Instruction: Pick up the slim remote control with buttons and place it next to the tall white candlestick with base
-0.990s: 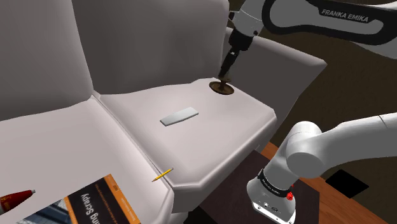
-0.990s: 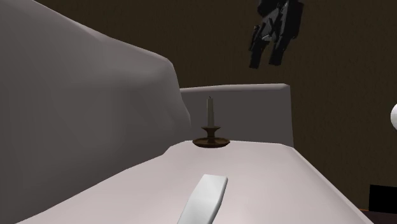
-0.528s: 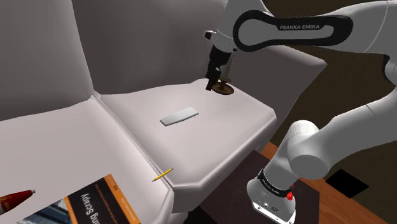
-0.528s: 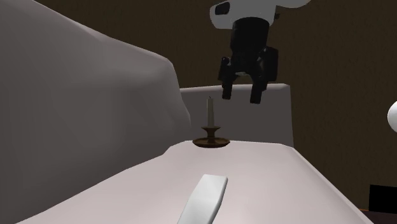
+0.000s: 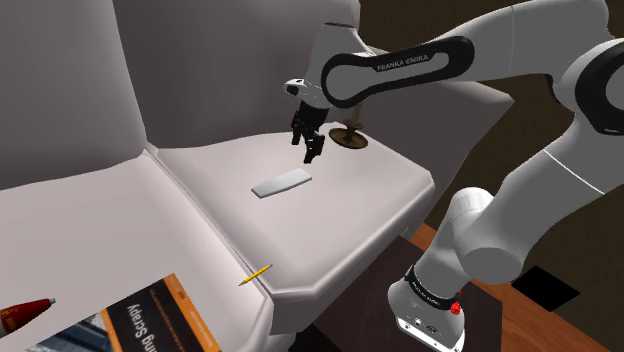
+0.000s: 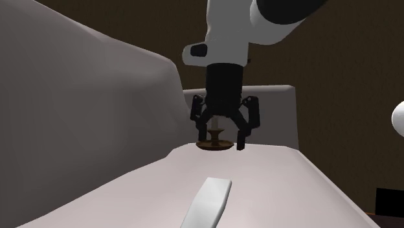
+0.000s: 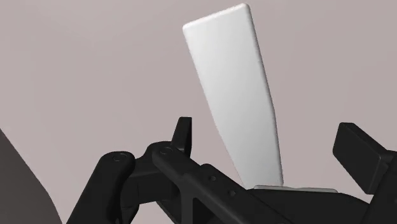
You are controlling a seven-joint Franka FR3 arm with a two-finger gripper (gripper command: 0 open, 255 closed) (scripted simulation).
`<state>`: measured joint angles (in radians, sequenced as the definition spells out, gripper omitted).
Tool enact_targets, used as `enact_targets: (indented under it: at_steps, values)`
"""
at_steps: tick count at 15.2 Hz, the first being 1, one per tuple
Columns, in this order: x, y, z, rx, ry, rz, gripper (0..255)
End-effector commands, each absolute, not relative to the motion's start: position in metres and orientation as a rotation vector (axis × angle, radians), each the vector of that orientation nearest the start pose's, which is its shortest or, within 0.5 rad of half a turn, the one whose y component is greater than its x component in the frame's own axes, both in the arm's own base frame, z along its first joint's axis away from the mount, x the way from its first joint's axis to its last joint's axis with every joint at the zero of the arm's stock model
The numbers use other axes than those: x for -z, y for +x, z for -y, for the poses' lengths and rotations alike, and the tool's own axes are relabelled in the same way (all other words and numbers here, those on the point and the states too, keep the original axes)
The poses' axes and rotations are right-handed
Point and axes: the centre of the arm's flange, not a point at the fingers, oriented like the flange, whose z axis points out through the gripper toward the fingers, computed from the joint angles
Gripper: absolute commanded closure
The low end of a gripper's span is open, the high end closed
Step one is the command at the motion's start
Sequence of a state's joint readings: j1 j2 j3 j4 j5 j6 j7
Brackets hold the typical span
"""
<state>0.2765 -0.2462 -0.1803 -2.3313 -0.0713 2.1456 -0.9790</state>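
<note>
The gripper (image 5: pixel 306 150) hangs open just beside the candlestick (image 5: pixel 350 139), with its fingers apart and holding nothing. The flat pale remote (image 5: pixel 281 183) lies on the sofa seat (image 5: pixel 370 195) near the candlestick, with the gripper between them.

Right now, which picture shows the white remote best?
The shoulder view: the whole remote lies uncovered on the cushion. The wrist view has it close, one end behind the gripper. The second exterior view crops it.
</note>
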Motion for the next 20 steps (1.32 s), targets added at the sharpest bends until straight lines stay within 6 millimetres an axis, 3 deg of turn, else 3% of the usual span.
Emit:
enact_targets:
  at_steps: [1,5,13,20]
  values:
    - [-0.415,0.483,-0.051,0.044,-2.586,1.831,0]
    - [-0.369,0.501,-0.072,-0.013,-2.352,2.083,0]
    - [-0.327,0.501,-0.073,-0.015,-2.345,2.089,0]
    - [-0.327,0.501,-0.073,-0.015,-2.345,2.089,0]
